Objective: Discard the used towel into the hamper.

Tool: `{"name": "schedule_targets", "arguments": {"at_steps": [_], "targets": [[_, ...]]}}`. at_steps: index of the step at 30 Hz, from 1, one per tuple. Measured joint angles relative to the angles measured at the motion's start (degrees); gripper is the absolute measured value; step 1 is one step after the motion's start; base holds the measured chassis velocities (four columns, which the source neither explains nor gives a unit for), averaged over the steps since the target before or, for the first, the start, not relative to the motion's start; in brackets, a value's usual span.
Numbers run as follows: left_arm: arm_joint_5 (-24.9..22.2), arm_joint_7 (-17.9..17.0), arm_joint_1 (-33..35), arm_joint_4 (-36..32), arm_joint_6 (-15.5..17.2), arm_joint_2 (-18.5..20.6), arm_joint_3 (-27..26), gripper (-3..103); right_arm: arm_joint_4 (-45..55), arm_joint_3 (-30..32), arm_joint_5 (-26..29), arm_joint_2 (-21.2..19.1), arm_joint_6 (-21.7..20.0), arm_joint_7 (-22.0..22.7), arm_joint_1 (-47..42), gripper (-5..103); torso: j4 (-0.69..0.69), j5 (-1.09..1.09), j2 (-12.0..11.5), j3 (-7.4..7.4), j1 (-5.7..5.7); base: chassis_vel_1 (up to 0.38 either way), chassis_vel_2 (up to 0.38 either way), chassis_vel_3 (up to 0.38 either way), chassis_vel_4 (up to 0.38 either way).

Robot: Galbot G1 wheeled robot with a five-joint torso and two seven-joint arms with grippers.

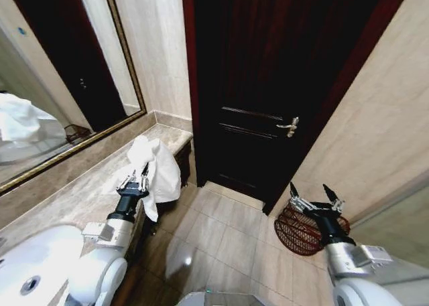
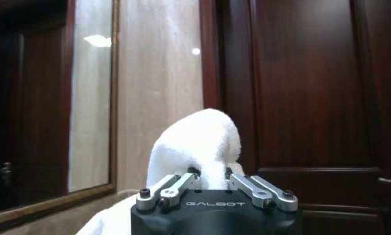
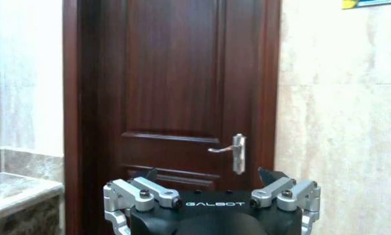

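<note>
- Where the marble desk [image 1: 80, 199] runs along the left of the frame, the left end effector [image 1: 136, 179] is clamped on a white towel [image 1: 155, 169], which drapes past the desk's edge.
- At lower right, the hamper [image 1: 298, 229] stands on the tiled floor [image 1: 221, 236] against the wall.
- The right end effector [image 1: 313, 195], fingers spread wide and empty, is above the hamper.
- A dark wooden door [image 1: 268, 85] occupies the centre.

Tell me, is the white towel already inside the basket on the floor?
No, the towel hangs from the left gripper beside the counter, away from the hamper.
</note>
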Motion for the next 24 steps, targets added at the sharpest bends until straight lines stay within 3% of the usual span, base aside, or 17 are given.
{"name": "schedule_targets", "arguments": {"at_steps": [24], "targets": [[1.66,0.05,0.29,0.28,-0.21,-0.27,1.03,12,0.0,-0.47,-0.59,1.14,-0.07,-0.15,-0.27,100,0.0,-0.01,-0.23,-0.13,-0.12,-0.119,-0.113,-0.108,-0.115]]}}
